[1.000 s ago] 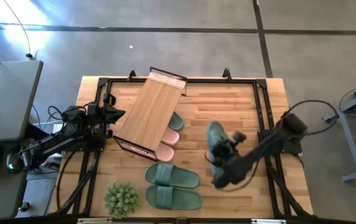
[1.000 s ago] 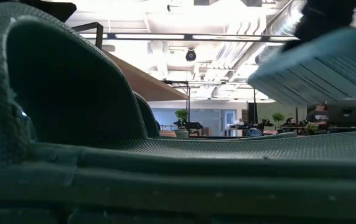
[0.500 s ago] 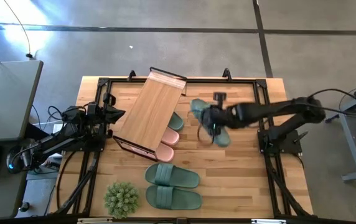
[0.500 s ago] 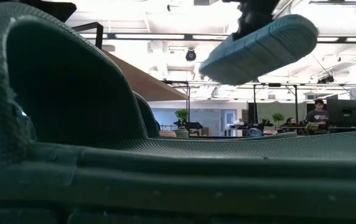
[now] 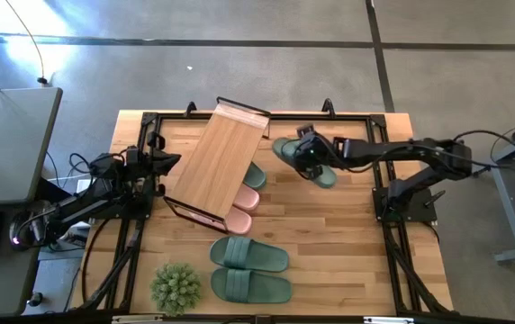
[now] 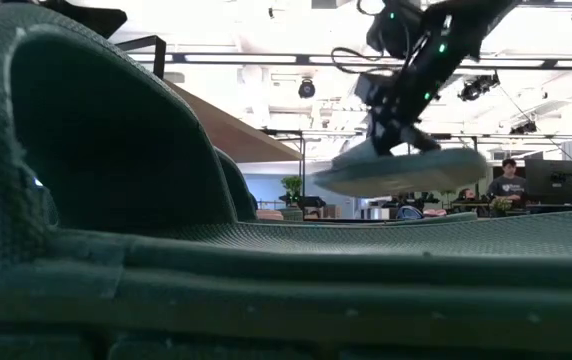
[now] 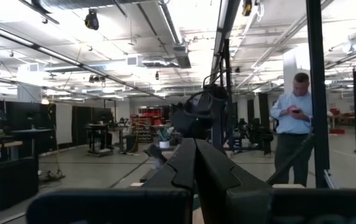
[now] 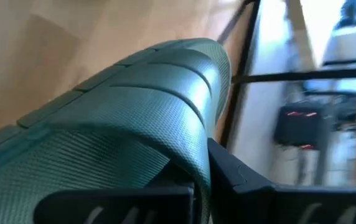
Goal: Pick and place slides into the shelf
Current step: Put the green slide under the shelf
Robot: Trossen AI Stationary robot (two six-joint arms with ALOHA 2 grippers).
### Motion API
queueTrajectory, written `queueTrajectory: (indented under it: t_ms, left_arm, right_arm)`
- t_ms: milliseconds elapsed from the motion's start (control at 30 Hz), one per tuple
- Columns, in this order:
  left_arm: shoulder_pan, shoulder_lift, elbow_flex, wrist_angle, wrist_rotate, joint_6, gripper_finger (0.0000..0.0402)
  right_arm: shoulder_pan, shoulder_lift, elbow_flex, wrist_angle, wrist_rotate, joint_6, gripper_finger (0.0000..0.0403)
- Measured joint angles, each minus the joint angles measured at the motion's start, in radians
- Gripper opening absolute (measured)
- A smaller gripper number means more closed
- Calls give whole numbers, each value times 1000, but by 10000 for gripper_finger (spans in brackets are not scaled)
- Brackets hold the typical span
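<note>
Near pair: two sage-green rubber slides (image 5: pixel 249 270) lie side by side low in the high view's centre, on the wooden worktop (image 5: pixel 347 234); one fills the low view's foreground (image 6: pixel 106 200).
Plant: a spiky green plant ball (image 5: pixel 176 287) sits at lower left, just beside that pair.
Shelf: the low rack with a light bamboo top board on a black metal frame (image 5: pixel 217 162) lies slantwise left of centre.
Under shelf: a pink slide pair (image 5: pixel 242 209) and one green slide (image 5: pixel 256 175) protrude from its right edge.
Right claw: the right claw (image 5: pixel 308 155), upper centre, is clamped together on the strap of a sage-green rubber slide (image 5: pixel 304 162); the right wrist view shows the fingers (image 8: pixel 228 177) pinching the ribbed strap (image 8: pixel 159 118).
Held slide: in the low view it hangs clear of the worktop, near level (image 6: pixel 401 172).
Left claw: the left claw (image 5: pixel 169 164), centre left by the shelf, has its fingers (image 7: pixel 193 165) pressed together, holding nothing.
Background: a person (image 7: pixel 293 140) stands in the room beyond.
</note>
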Motion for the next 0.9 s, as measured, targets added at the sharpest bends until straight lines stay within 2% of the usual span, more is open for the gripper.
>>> queueTrajectory:
  t_ms: [67, 200, 333, 467, 900]
  left_arm:
    - [0, 0, 0, 0, -10, 0, 1]
    - [0, 0, 0, 0, -30, 0, 1]
    - [0, 0, 0, 0, -39, 0, 1]
    - [0, 0, 0, 0, -40, -1, 1]
    - [0, 0, 0, -1, -39, -6, 1]
  right_arm:
    - [-17, 26, -30, 85, -26, -58, 0]
    - [-44, 111, -41, 140, -89, -77, 0]
    - [-48, 209, -21, 219, -80, -127, 0]
    - [-48, 295, 28, 291, -91, -139, 0]
    - [-48, 458, 229, 318, -111, -196, 0]
